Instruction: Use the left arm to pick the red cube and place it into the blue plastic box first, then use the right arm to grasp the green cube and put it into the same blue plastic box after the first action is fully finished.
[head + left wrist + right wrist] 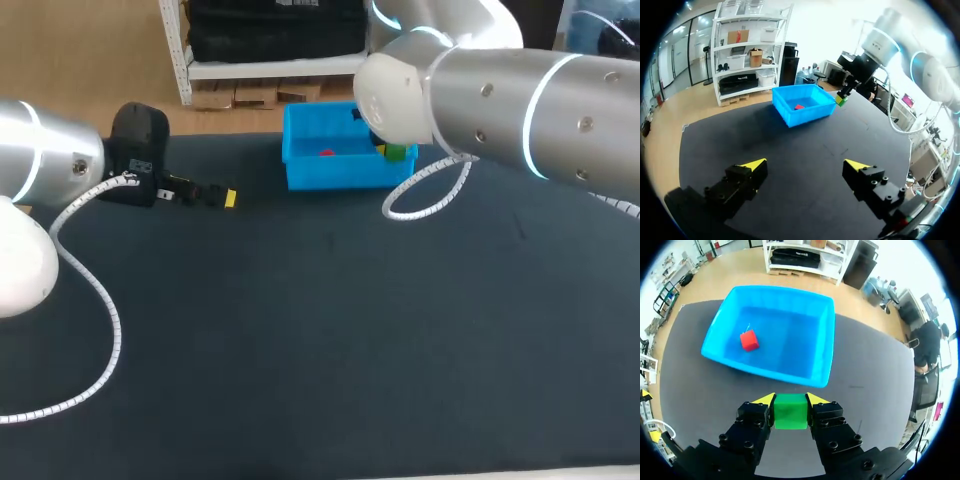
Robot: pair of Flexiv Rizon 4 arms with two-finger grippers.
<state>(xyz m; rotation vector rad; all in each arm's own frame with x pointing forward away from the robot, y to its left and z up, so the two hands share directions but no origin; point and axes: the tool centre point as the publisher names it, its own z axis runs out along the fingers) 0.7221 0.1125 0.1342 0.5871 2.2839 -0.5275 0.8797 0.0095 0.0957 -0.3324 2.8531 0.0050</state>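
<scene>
Carrying: the right gripper (790, 401) was closed on the green cube (791, 412), with one yellow-tipped finger pressed to each side.
Green cube: it hung in the air just outside one wall of the blue plastic box (826, 347), above the dark table (330, 350) and not yet over the opening.
Box: it stood near the table's far edge, about midway along it.
Red cube (749, 340): it lay on the box floor, apart from the walls.
Left gripper (807, 164): it was empty, with fingers spread wide, near the far edge and well apart from the box.
Progress: the red cube step looked finished. The green cube was grasped and lifted. What remained was to carry it over the rim and release it.
</scene>
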